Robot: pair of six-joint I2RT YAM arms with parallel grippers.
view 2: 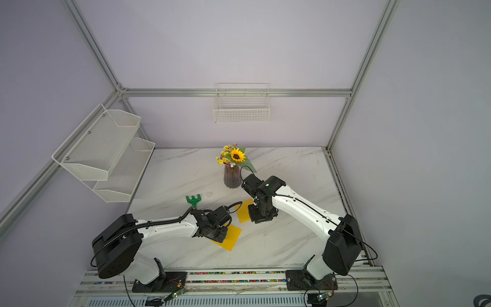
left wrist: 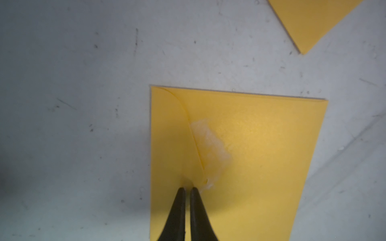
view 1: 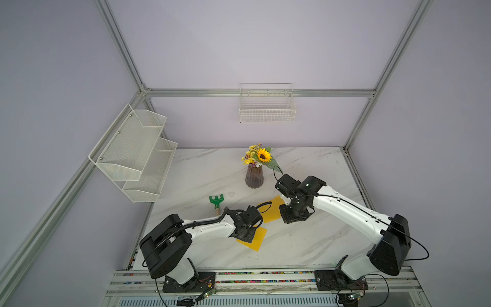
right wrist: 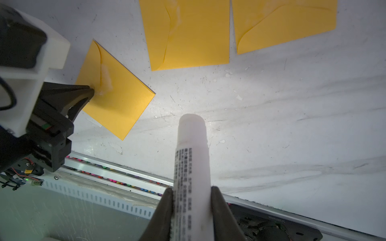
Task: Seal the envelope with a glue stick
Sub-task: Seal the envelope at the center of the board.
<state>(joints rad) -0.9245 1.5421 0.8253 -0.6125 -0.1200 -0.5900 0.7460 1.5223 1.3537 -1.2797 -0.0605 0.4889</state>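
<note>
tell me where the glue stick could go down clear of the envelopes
Bare marble front right, between the near envelope, the right arm and the front rail; also back left, between the green rake, the vase and the wall shelf. Crowded: the middle, with the other envelopes and the left arm.

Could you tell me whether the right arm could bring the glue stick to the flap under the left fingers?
Probably yes: the table between the glue stick and that envelope is bare, and the shut fingers of the left gripper rest only near the tip of the flap, leaving its edge open.
</note>
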